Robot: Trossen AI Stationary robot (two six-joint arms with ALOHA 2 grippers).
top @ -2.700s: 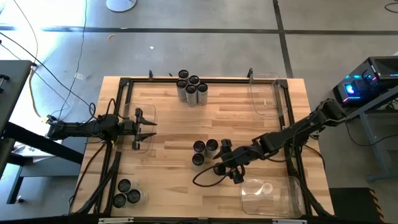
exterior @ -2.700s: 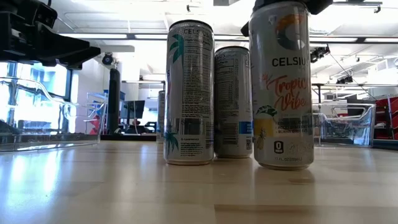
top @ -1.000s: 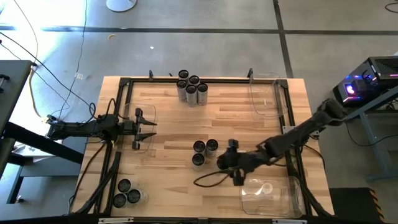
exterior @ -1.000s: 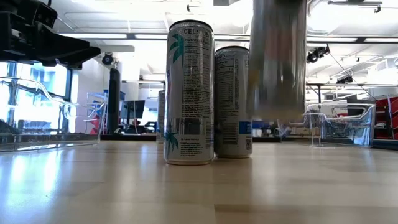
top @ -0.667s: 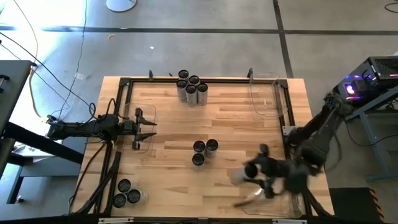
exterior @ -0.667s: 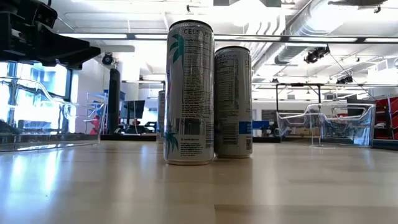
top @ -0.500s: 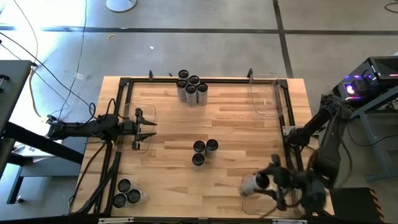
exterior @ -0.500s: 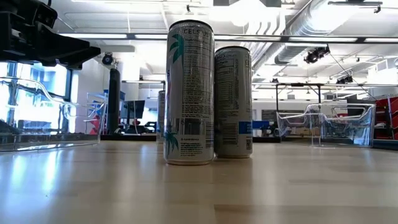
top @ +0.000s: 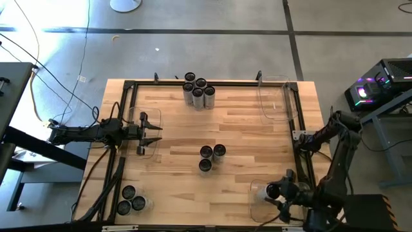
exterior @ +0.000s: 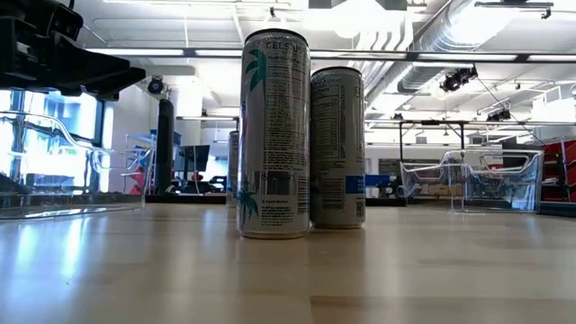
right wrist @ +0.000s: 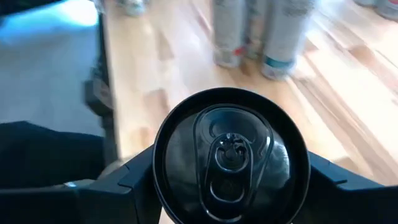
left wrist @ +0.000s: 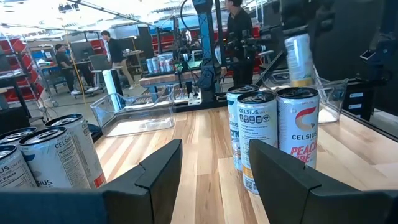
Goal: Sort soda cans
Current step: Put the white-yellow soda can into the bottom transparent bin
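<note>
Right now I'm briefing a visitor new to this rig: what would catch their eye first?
Probably the right gripper at the table's near right corner, holding a silvery-grey soda can with a dark round top over the clear plastic square bin. Next, three upright cans clustered mid-table, and five more at the far edge. The left gripper waits, open, at the left side.

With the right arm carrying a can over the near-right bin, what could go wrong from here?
1. The right gripper holds its soda can slightly tilted over the clear bin; released like this, it may roll or bounce rather than stand.
2. The can hangs near the bin's rim, so lowering could clip the wall.
3. The left gripper waits, open, at the far-left bin; no conflict seems likely.
</note>
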